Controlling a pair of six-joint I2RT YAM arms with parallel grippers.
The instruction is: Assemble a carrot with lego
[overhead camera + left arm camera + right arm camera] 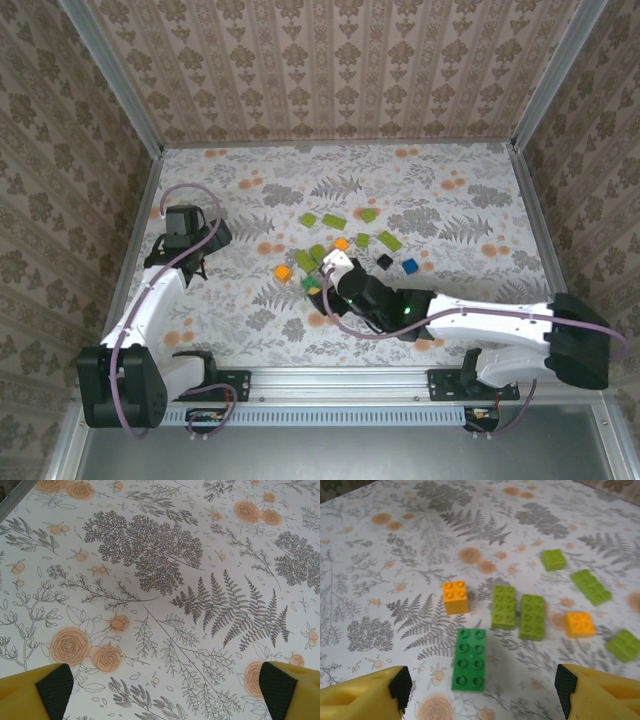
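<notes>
Right gripper (482,687), wide and empty, hovers just before the green brick (470,659), orange and lime lego (504,607) loose just beyond it, left gripper (160,690) wide well to its left; assembly looks unstarted, so next likely requires closing on one brick.

Floral table (450,200) with seemingly loose lego (503,607)

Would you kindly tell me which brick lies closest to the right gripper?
The dark green brick, lying flat just ahead of the right gripper between its open fingers; the orange bricks and lime bricks sit farther off.
</notes>
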